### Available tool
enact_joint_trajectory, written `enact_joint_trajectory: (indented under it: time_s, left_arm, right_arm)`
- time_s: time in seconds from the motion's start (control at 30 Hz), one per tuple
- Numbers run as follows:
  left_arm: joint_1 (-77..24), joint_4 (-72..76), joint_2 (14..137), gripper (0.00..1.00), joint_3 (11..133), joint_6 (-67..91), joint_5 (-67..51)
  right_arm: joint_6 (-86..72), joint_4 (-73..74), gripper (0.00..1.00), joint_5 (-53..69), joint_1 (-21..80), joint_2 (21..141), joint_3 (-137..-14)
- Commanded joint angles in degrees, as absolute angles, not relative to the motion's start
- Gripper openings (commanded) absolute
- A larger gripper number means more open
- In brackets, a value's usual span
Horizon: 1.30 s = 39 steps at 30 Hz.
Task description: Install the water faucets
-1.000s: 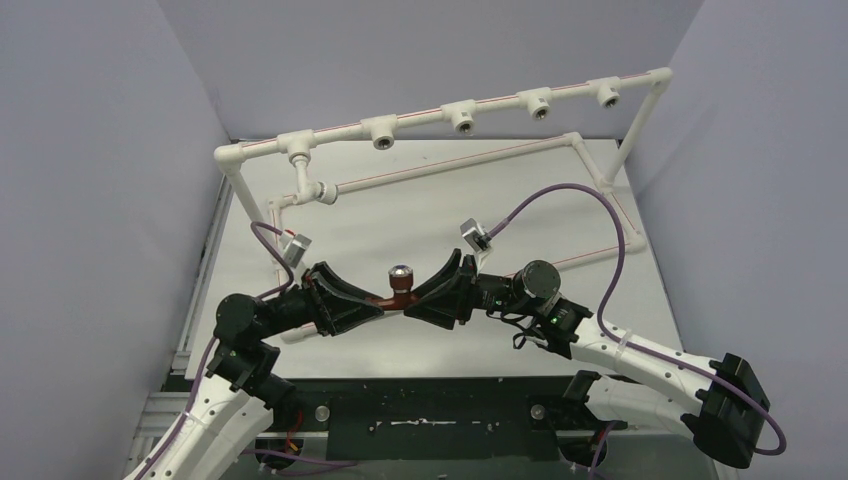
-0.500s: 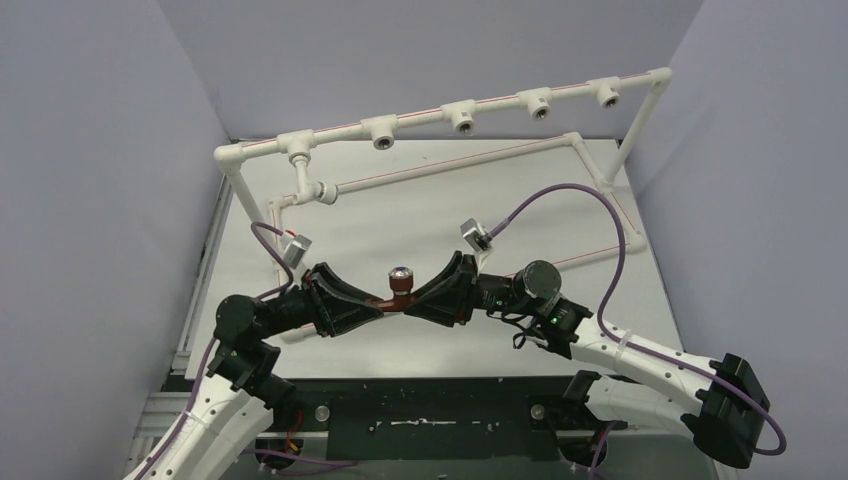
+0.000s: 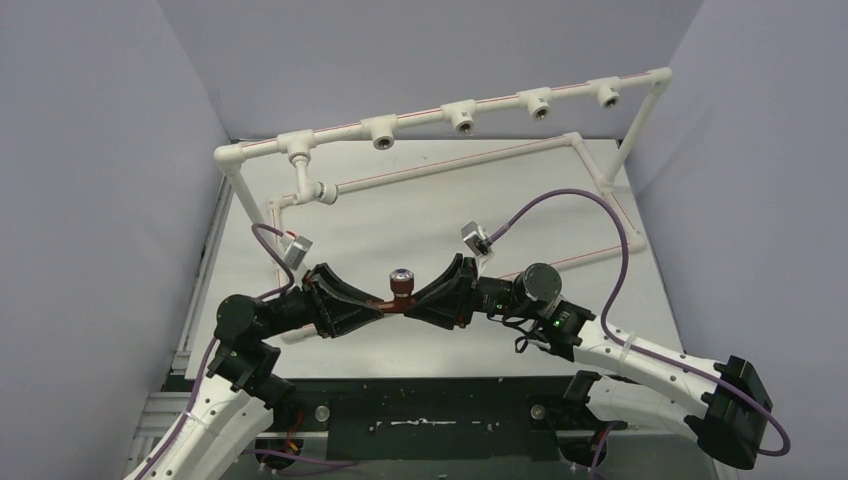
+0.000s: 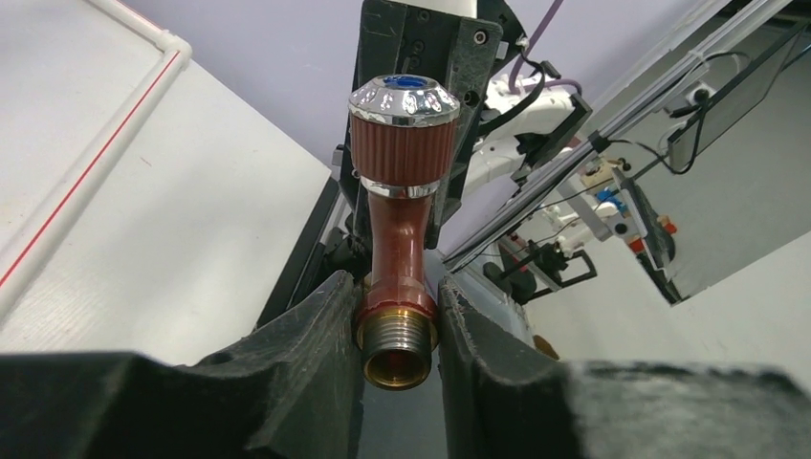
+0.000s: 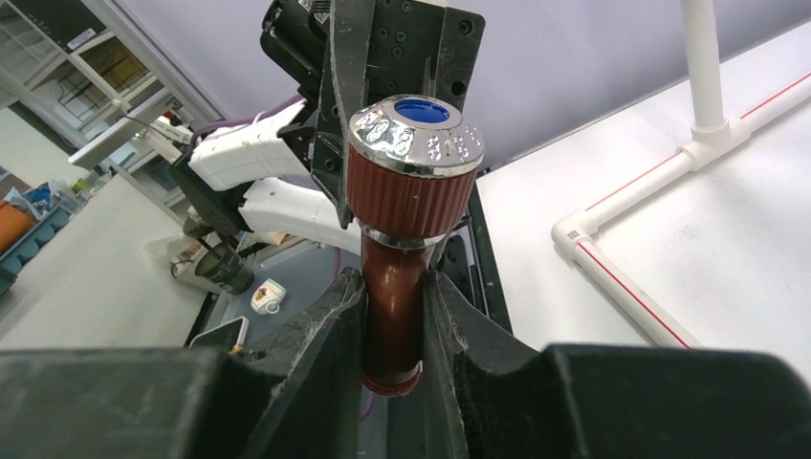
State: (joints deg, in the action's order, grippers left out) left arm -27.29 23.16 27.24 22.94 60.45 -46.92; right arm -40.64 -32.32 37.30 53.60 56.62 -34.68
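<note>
The brown faucet (image 3: 400,290) hangs in the air, well apart from the white pipe frame (image 3: 381,126). The left gripper (image 4: 400,327) pinches its threaded end and the right gripper (image 5: 394,311) pinches its neck, only the right one tight. It has hardly moved, but I think the hand-over is going on.

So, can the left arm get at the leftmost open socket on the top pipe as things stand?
Probably not yet. The left gripper and right gripper both hold the brown faucet, tying the arms together. The leftmost open socket itself looks unobstructed once the left one lets go.
</note>
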Motion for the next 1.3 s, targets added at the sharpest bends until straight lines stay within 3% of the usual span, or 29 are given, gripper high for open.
enact_joint_trajectory:
  time_s: [0.0,0.13,0.33,0.7,1.03,1.27]
  left_arm:
    - [-27.51,17.28,26.78,0.36,25.85,55.25,-44.84]
    - [-27.51,9.53,26.38,0.61,29.02,50.00,-42.55]
    - [-27.51,-4.83,27.51,0.78,37.99,41.28,-37.71]
    - [-27.51,-16.05,33.13,0.84,55.42,30.81,-32.51]
    - [-27.51,-19.14,47.59,0.84,73.94,26.61,-27.80]
    - [-27.51,-15.45,57.27,0.84,80.23,25.61,-29.71]
  right_arm:
    - [-37.21,-30.98,0.00,35.04,54.92,54.30,-37.01]
    - [-35.24,-26.57,0.00,33.22,54.92,52.14,-37.88]
    - [-30.93,-14.94,0.00,27.46,54.81,47.12,-41.10]
    - [-24.84,4.94,0.00,12.73,54.61,37.08,-46.55]
    - [-25.67,10.06,0.00,5.80,54.60,34.01,-46.33]
    - [-26.84,10.28,0.00,3.52,54.60,33.89,-45.29]
